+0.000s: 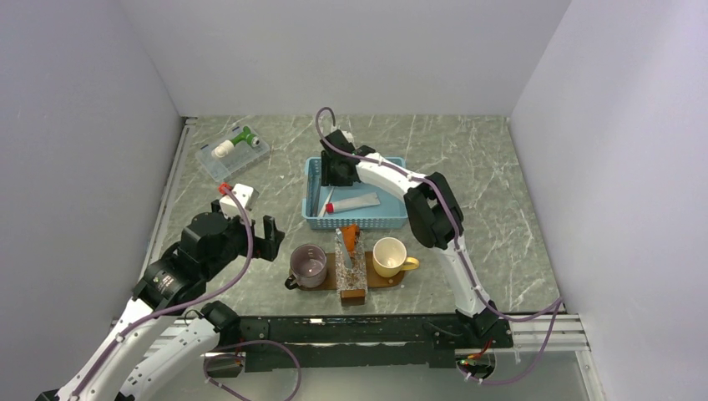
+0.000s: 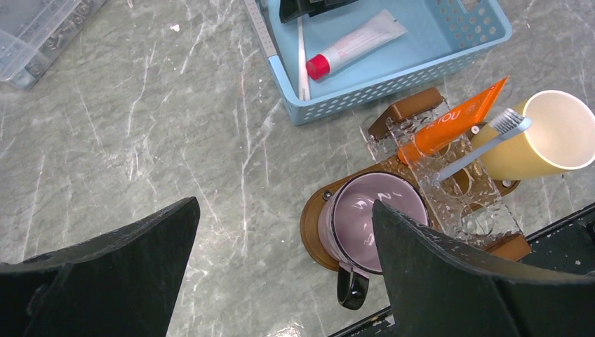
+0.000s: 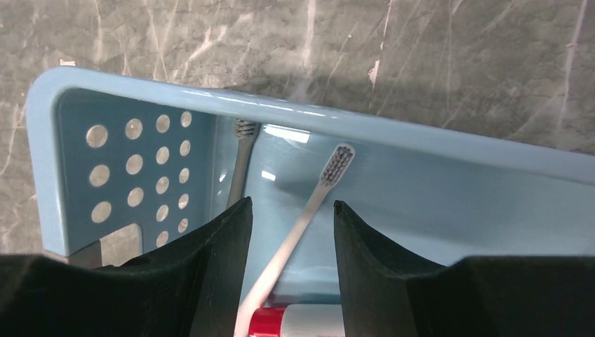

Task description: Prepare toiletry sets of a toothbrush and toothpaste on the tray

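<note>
Seen from above, the right arm's own bulk hides the far corner of the blue basket (image 3: pixel 351 126). On its wrist camera the right gripper (image 3: pixel 291 207) has its jaws part-open, straddling the whitish toothbrush (image 3: pixel 309 210) and apparently not clamping it. The handle's end is cut off. The left gripper (image 2: pixel 284 205) hangs wide open and empty by the purple mug (image 2: pixel 372 225). The orange toothpaste (image 2: pixel 449 126) leans in the clear holder (image 2: pixel 484 210) on the tray (image 2: pixel 311 221).

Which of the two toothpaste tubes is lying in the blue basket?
The white tube with the red cap; the orange tube leans in the clear rack on the brown tray.
</note>
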